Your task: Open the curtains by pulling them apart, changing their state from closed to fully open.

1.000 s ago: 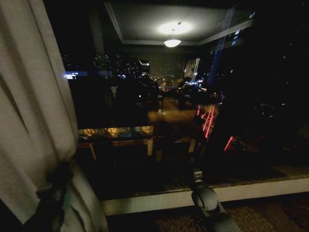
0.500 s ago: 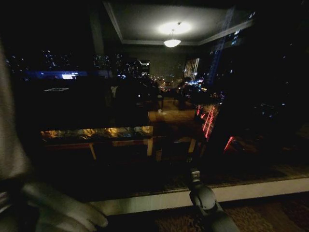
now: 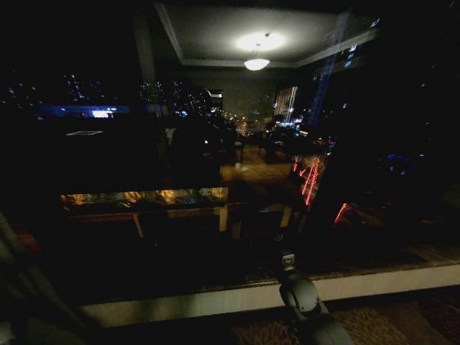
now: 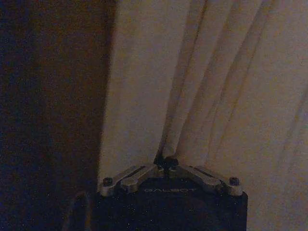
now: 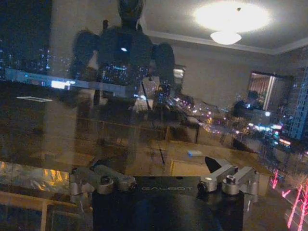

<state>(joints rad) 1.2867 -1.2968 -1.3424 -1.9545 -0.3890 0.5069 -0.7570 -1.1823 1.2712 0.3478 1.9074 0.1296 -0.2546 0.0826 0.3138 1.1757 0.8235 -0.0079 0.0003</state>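
The dark window pane (image 3: 215, 144) spans the head view uncovered, with city lights beyond it and a round ceiling lamp (image 3: 256, 63) mirrored in it, so the opening reads as largely cleared. The sheer off-white pleated curtain panel (image 4: 211, 86) shows in the left wrist view, hanging with its folds running lengthwise up from the left gripper (image 4: 166, 162), whose fingers are pinched tight on a gathered pleat. The fabric lies directly ahead of that gripper and in contact with it, next to a dark brown surface (image 4: 53, 96) I cannot identify. That makes the left arm the one engaged with the cloth. The right gripper (image 5: 163, 180) faces the bare glass, its fingers spread wide and holding nothing; low in the head view the right arm (image 3: 305, 302) sits near the pale window sill (image 3: 374, 284), well apart from any fabric
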